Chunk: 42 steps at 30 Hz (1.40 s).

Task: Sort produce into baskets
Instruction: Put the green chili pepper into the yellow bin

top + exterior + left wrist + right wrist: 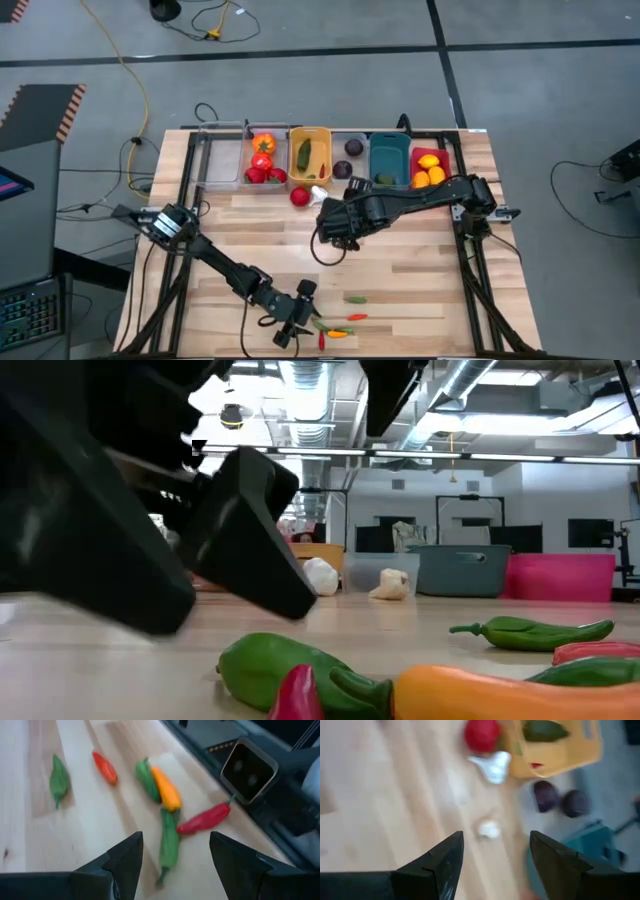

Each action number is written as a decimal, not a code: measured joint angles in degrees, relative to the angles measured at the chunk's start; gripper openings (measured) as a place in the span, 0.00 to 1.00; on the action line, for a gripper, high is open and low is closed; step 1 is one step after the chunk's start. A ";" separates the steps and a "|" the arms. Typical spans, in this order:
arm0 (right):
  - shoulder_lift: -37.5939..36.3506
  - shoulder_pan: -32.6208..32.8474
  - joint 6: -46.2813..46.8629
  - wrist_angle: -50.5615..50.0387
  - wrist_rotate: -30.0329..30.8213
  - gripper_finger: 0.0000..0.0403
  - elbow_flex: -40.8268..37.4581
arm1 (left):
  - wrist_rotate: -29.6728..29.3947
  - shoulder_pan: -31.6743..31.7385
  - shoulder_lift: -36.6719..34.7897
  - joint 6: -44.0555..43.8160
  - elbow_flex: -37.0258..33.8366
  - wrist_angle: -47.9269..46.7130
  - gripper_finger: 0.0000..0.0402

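Several thin chilies lie on the table near its near edge: green (59, 780), red-orange (105, 767), green (147, 779), orange (167, 787), green (169, 842) and red (205, 819). My left gripper (175, 840) hangs open just over them (297, 318), touching none. My right gripper (495, 840) is open and empty over the table's middle (335, 228). Before it lie a red tomato (482, 734), a white garlic (492, 764) and a smaller garlic (489, 829). The baskets stand in a row at the far edge (310, 155).
From left: an empty clear basket (215, 162), a clear one with tomatoes (262, 160), a yellow one with a green piece (310, 153), a clear one with purple balls (350, 160), a teal one (390, 158), a red one with citrus (430, 168). A camera box (248, 770) sits at the near edge.
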 joint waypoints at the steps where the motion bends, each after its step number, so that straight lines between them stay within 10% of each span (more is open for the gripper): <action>1: 0.00 0.40 0.00 0.62 -1.33 0.63 0.11 | -0.10 0.00 0.75 -0.02 0.42 -0.03 0.54; 8: 0.02 3.87 0.02 4.33 -7.26 0.63 0.14 | -0.43 -0.07 4.33 0.79 2.81 -0.05 0.51; 23: 0.02 10.75 7.28 6.63 -10.98 0.63 0.14 | -0.53 0.08 4.20 -0.19 2.98 -1.53 0.13; 42: 0.07 16.02 7.48 0.57 -10.81 0.63 0.14 | -3.09 10.69 -16.82 9.50 2.91 -26.02 0.14</action>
